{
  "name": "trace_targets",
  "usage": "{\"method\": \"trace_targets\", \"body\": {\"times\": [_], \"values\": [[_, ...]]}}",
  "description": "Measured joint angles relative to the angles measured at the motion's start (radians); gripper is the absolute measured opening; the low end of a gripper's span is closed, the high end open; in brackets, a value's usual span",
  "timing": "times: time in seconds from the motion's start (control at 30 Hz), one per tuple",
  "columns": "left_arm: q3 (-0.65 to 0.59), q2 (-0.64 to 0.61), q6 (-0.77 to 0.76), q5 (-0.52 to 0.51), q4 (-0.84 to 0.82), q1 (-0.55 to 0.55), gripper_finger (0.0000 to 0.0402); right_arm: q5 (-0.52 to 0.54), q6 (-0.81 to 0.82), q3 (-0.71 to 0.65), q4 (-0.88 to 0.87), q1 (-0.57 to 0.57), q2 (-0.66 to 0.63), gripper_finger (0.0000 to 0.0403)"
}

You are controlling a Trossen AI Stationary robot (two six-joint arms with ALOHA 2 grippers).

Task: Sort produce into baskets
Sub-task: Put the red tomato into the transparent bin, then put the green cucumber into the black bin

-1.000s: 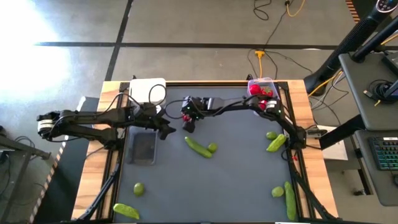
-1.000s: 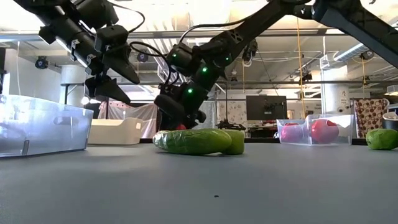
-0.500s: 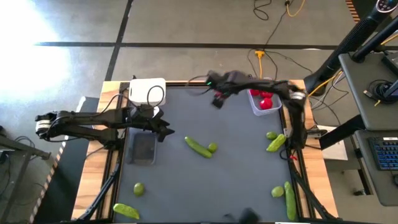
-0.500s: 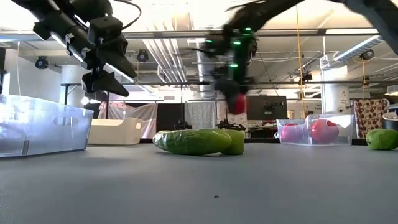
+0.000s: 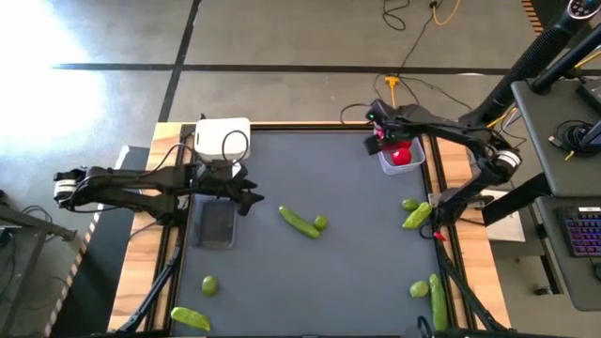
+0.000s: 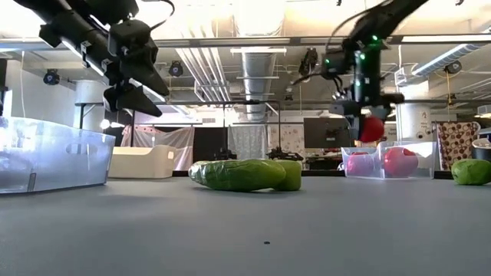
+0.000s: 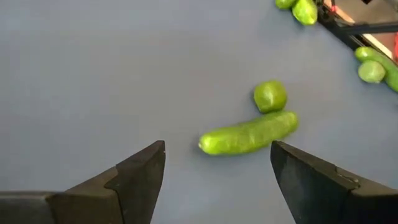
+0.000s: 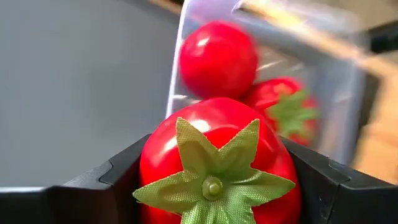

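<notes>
Right end effector [image 8: 217,186] grasping red tomato [image 8: 217,158] above clear tub [image 8: 336,93]

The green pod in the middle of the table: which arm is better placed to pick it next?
The left. Its open left gripper is empty and faces the green pod. The right gripper is shut on a red tomato near the clear tub.

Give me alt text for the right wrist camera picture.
The right gripper holds a red tomato with a green leafy top between its two dark fingers, just short of a clear plastic tub. Two more red tomatoes already lie in that tub.
</notes>
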Motion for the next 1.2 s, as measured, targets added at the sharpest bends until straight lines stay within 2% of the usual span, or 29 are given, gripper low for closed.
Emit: {"method": "trace_targets", "body": {"times": [0.1,0.27,0.43,0.63,0.77,0.87,0.97,1.07,1.13,1.2], "values": [[0.000,-0.007,0.002,-0.011,0.022,-0.004,0.0274,-0.080,0.029,-0.081,0.104,-0.037,0.000,0.0275],[0.000,-0.051,-0.036,-0.012,0.022,-0.049,0.0274,-0.046,0.066,-0.152,0.184,-0.080,0.014,0.0301],[0.000,-0.091,-0.079,-0.078,0.022,-0.121,0.0274,-0.034,0.023,-0.162,0.208,-0.096,0.022,0.0325],[0.000,-0.107,-0.098,-0.140,0.022,-0.164,0.0274,-0.030,0.007,-0.123,0.197,-0.114,0.023,0.0362],[0.000,-0.106,-0.107,-0.141,0.022,-0.164,0.0274,-0.040,-0.035,-0.050,0.126,-0.113,0.016,0.0368],[0.000,-0.103,-0.107,-0.141,0.022,-0.164,0.0274,-0.088,-0.042,0.027,0.051,-0.102,0.005,0.0369],[0.000,-0.099,-0.105,-0.141,0.022,-0.164,0.0274,-0.177,-0.066,0.082,0.033,-0.043,-0.019,0.0368],[0.000,-0.086,-0.093,-0.141,0.027,-0.164,0.0274,-0.250,-0.099,0.103,0.035,0.069,-0.043,0.0367],[0.000,-0.066,-0.040,-0.139,0.040,-0.164,0.0274,-0.260,-0.101,0.105,0.036,0.166,-0.056,0.0367],[0.000,-0.033,0.092,-0.111,0.067,-0.166,0.0274,-0.262,-0.100,0.101,0.051,0.266,-0.063,0.0367]]}}
